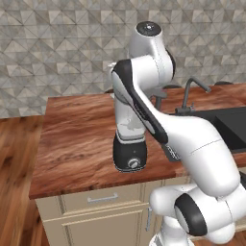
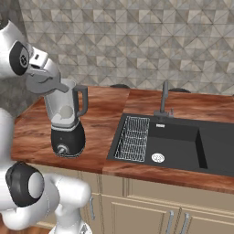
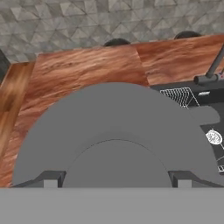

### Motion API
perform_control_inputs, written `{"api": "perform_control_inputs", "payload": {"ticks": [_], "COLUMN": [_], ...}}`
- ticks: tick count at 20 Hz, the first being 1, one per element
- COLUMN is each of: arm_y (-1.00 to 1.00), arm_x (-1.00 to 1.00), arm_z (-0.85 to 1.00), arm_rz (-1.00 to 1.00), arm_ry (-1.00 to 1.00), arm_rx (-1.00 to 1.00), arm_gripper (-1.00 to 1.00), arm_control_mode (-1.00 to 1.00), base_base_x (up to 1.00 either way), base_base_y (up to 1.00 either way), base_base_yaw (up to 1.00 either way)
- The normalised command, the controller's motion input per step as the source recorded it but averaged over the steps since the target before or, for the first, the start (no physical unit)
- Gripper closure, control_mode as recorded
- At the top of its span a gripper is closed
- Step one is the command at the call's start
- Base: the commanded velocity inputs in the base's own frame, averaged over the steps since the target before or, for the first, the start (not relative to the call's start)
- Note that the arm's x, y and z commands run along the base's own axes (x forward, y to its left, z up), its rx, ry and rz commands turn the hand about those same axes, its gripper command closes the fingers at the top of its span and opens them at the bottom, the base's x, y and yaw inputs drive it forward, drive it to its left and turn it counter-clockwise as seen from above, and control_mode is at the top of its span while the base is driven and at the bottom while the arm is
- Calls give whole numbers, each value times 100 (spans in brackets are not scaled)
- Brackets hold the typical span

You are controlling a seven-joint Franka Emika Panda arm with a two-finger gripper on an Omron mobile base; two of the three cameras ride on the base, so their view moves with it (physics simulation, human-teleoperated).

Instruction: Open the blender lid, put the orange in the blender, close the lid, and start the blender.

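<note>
The lid point(image 3: 118, 127) is held by its knob between the closed tool point(image 3: 116, 177) fingers, just above the blender point(image 2: 67, 119) on the table point(image 1: 77, 139), whose jar already contains the orange point(image 2: 66, 111); closing and starting are left.

Flat, even rendered light fills all three pictures — bright enough, with no clear source, no glare and only faint soft shading on the wooden counter point(image 2: 105, 123) right of the gripper point(image 3: 114, 180). The black sink point(image 2: 178, 141) further right reads as a dark mass with little detail. Just ahead of the pincer the blender lid point(image 3: 113, 131) is a plain grey, textureless shape — edges everywhere are slightly soft and pixelated, without lens distortion.
</note>
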Motion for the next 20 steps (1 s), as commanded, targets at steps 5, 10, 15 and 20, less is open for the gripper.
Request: {"api": "perform_control_inputs", "payload": {"ticks": [5, 10, 15, 20], "arm_y": [-4, -9, -7, -6], "arm_x": [33, 30, 34, 26], "arm_z": [8, 2, 0, -3], "arm_rz": [7, 7, 5, 7], "arm_ry": [12, 15, 11, 8], "arm_rx": [0, 0, -1, -1], "arm_gripper": [100, 100, 100, 100], "arm_control_mode": [-100, -100, -100, -100], "base_base_x": [0, 0, 0, 0], "base_base_y": [0, 0, 0, 0], "base_base_yaw": [0, 0, 0, 0]}}
